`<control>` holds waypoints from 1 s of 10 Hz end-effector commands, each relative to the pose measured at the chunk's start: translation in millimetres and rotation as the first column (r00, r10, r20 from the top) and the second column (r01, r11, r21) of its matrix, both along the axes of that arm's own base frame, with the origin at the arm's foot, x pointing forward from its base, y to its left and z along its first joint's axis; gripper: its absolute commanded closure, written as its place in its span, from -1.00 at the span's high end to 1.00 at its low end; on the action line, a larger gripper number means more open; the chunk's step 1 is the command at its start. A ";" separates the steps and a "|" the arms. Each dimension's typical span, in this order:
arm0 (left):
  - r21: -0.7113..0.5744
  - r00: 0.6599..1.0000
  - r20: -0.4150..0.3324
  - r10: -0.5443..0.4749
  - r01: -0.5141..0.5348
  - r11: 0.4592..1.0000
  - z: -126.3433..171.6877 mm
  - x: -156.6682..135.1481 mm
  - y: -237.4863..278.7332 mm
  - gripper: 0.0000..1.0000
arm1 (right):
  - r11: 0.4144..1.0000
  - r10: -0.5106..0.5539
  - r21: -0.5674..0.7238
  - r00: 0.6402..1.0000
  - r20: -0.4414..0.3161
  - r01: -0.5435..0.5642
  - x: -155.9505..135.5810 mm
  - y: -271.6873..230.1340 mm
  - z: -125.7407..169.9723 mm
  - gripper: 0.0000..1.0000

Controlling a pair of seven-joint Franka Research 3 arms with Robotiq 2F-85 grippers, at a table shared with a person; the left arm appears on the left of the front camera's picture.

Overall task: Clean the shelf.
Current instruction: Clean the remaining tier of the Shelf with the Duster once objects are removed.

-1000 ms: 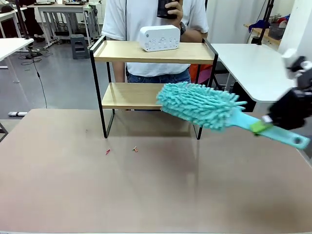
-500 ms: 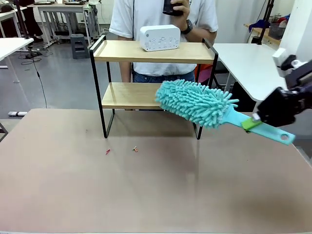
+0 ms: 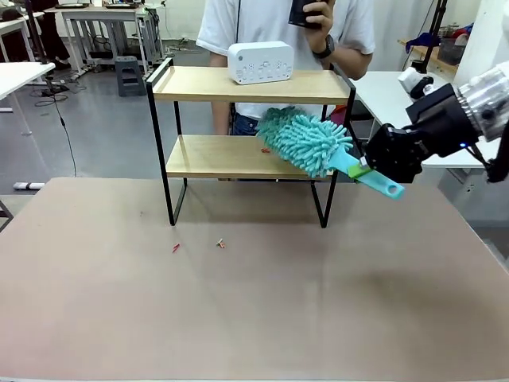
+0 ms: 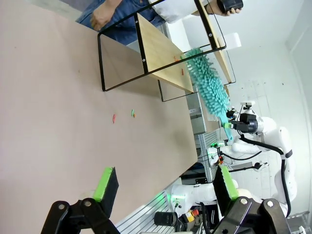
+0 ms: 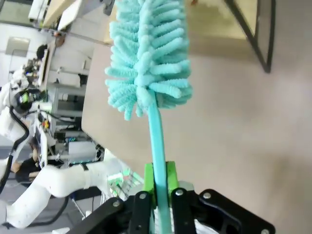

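The shelf (image 3: 163,119) is being seen at the far edge of the table (image 3: 254,310), straight across from the camera. A teal duster (image 3: 306,142) is being held by its handle in the right gripper (image 3: 362,169), whose jaws are being pressed shut on that handle.

The coming move is judged to turn on one relation. The shelf is lying ahead of the right jaws along the duster's own long axis, which is running from the jaws up and towards the robot's left. The fluffy head is being carried between the two boards, over the right end of the lower board (image 3: 207,156). Whether the head is touching the wood cannot be told. The right arm is much the nearer one. The left gripper (image 4: 163,183) is being kept well apart from the shelf, over the table's near side, with its jaws spread wide and nothing between them.

In the right wrist view the handle is being shown clamped between the two green pads, which the front view leaves too small to judge. In the front view a white device (image 3: 260,62) is being shown on the top board (image 3: 199,83), with a red speck (image 3: 265,150) on the lower board just beside the head. Small scraps (image 3: 176,247) are also lying on the table in front of the shelf.
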State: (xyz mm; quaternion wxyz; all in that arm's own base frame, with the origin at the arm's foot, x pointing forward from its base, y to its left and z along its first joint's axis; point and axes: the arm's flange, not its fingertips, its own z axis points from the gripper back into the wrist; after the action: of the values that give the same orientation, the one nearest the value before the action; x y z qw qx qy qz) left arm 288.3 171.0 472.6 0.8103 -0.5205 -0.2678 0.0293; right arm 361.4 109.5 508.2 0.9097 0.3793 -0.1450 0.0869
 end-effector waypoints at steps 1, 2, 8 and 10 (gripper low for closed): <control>-0.015 1.000 0.031 0.000 0.000 1.000 0.8 0.4 -2.1 1.00 | 0.998 -0.057 0.029 0.998 0.024 0.056 16.6 9.5 2.9 -0.75; -0.015 1.000 0.031 0.000 0.000 1.000 0.8 0.4 -2.1 1.00 | 0.996 -0.086 -0.008 0.996 0.032 0.086 24.2 13.5 -2.6 -0.75; -0.015 1.000 0.031 0.000 0.000 1.000 0.8 0.4 -2.1 1.00 | 0.965 -0.224 -0.110 0.966 0.127 0.238 44.9 27.1 -29.7 -0.75; -0.015 1.000 0.031 0.000 0.000 1.000 0.8 0.4 -2.1 1.00 | 0.952 -0.241 -0.161 0.961 0.139 0.262 44.9 30.2 -38.0 -0.75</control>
State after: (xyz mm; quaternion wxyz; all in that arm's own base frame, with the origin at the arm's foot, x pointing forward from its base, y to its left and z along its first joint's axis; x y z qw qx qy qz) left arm 288.2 171.1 472.6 0.8102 -0.5206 -0.2677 0.0293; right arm 408.3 131.9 471.0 0.9279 0.2894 -0.2339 0.0215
